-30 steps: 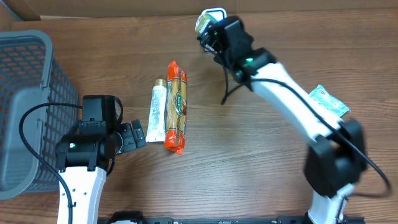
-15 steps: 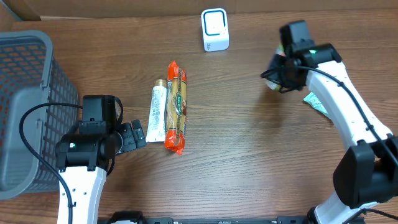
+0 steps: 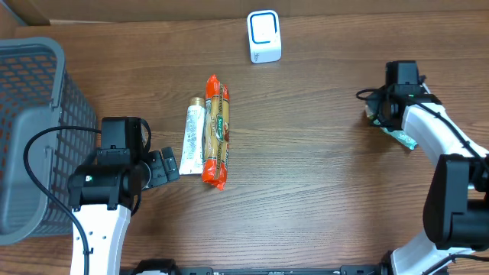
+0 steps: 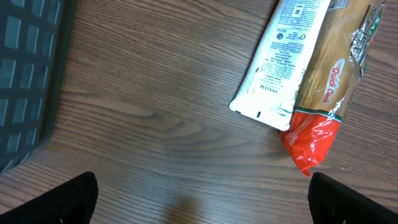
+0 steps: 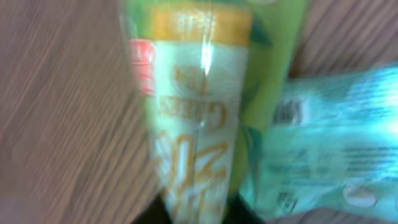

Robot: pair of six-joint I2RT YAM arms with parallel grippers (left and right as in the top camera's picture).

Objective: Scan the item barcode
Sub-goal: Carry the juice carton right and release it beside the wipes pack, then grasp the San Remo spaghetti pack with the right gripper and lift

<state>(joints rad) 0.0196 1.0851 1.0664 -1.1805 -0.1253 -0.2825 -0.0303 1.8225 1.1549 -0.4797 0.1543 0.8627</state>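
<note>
Grey basket [image 3: 34, 76], white tube [image 3: 194, 141], orange packet [image 3: 216, 134]

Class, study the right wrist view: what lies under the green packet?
The green packet is held in the right gripper just above the wooden table, its right edge apparently over a pale blue packet. How far that packet reaches underneath is hidden.

The green packet [image 5: 199, 106] fills mid-frame in the right wrist view; scanner [image 3: 264, 36] top centre overhead.
Packet: green, white face, yellow band, print blurred, just beside a teal packet [image 5: 323, 143]. Scanner: white, blue-rimmed, upright.
</note>
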